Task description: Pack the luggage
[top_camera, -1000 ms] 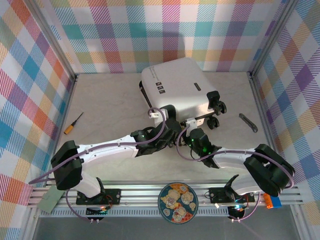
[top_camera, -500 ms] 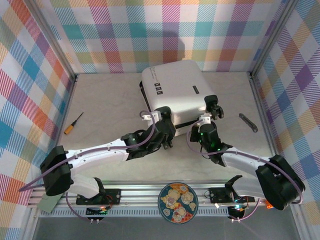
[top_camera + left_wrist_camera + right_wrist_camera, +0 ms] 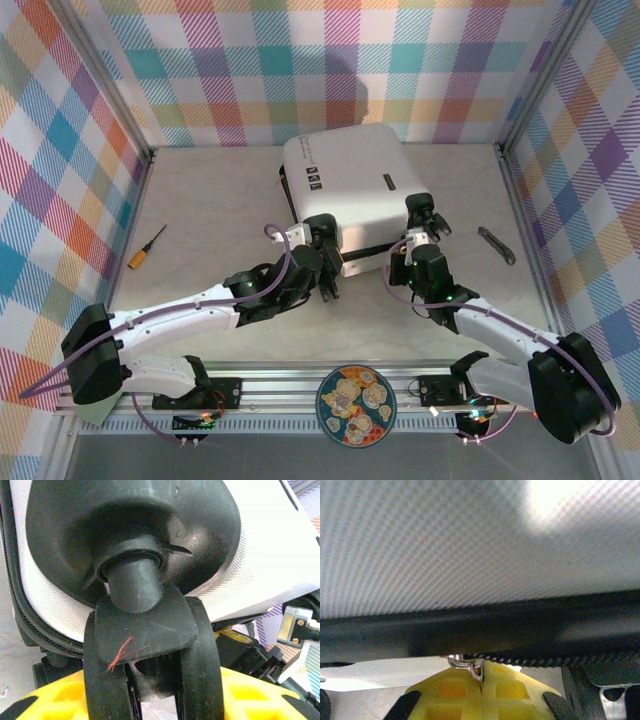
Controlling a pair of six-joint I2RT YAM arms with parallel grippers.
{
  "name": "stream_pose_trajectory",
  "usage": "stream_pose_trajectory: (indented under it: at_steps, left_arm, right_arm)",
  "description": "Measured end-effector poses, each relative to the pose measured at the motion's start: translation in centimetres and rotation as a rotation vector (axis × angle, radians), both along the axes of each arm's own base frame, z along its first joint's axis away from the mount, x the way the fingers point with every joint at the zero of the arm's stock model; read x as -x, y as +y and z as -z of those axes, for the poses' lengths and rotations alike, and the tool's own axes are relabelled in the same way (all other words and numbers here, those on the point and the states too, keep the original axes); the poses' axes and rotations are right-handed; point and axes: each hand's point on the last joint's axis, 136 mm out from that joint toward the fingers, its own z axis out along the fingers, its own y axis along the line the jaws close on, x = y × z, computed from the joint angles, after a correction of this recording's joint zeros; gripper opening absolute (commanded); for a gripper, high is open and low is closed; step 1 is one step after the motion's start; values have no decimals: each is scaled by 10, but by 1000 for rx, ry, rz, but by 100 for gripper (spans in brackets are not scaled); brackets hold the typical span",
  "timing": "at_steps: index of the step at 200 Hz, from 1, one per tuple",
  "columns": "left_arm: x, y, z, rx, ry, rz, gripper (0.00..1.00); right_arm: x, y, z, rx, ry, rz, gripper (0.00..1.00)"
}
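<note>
Toward the far middle of the surface [image 3: 220,210], one piece of luggage [image 3: 350,175] is laid flat and closed, its white shell up and its wheeled end turned to the near side. Two arms are stretched to that near end. At the near left corner the left pincer [image 3: 325,272] is set around one black caster wheel [image 3: 150,645]. In the left wrist view its two yellow fingers [image 3: 55,700] are seen pressed against either side of the wheel, so the wheel is gripped. A second black wheel [image 3: 428,215] is seen at the near right corner. Just beside it the right pincer [image 3: 412,245] is placed against the black zipper band [image 3: 480,630]. In the right wrist view its yellow fingers [image 3: 450,692] are brought together, and one small metal zipper pull [image 3: 467,664] is pinched at their tips. Among the loose things elsewhere are one orange-handled screwdriver [image 3: 146,246] near the left wall, one dark tool [image 3: 496,244] near the right wall, and one patterned plate [image 3: 356,405] at the near rail between the arm bases.
</note>
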Motion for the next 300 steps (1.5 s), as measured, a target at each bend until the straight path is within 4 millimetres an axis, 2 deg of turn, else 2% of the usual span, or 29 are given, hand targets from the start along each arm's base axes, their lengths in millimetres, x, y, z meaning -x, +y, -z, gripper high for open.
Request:
stream_pose_trajectory:
  at_steps: [29, 51, 71, 104, 150, 240, 273, 300]
  left_arm:
    - [1, 0, -3, 13, -2, 0, 0]
    - [2, 1, 1, 19, 8, -2, 0]
    - [3, 2, 10, 27, 22, -6, 0]
    - [-2, -3, 9, 82, 25, -29, 0]
    - [-7, -14, 8, 114, 31, -34, 0]
    - [-4, -31, 3, 189, 50, -2, 0]
    - [-5, -45, 4, 218, 61, 17, 0]
    - [-12, -47, -1, 182, 46, 11, 0]
  right_arm:
    - [2, 4, -5, -77, 15, -23, 0]
    - [-2, 6, -1, -146, 47, -3, 0]
    - [-7, 9, 7, -184, 73, 19, 0]
    - [-21, 12, 7, -254, 28, 60, 0]
    - [-28, -4, 2, -273, -28, 166, 0]
    - [-18, -30, -2, -303, -33, 278, 0]
    - [-24, -44, -1, -336, -30, 339, 0]
    - [-34, -45, -6, -329, -32, 307, 0]
